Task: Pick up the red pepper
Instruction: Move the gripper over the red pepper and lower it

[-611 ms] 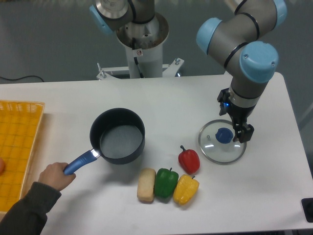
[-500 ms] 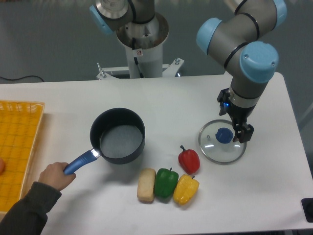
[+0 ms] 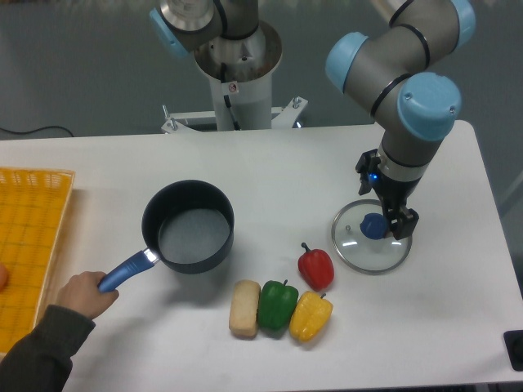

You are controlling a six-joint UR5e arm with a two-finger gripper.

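The red pepper (image 3: 315, 266) is small and glossy with a short dark stem. It lies on the white table just above the right end of a row of foods. My gripper (image 3: 398, 223) hangs to the pepper's upper right, over a glass lid (image 3: 371, 237) and just right of its blue knob (image 3: 373, 224). The fingers point down, look open and hold nothing. The gripper is well apart from the pepper.
A green pepper (image 3: 276, 304), a yellow pepper (image 3: 311, 316) and a beige bread piece (image 3: 243, 308) lie side by side below the red one. A person's hand (image 3: 80, 294) holds the blue handle of a dark pot (image 3: 188, 227). A yellow basket (image 3: 29, 237) stands at the left edge.
The hand has pulled the pot a little to the left. My gripper has shifted slightly left over the lid. The peppers have not moved.
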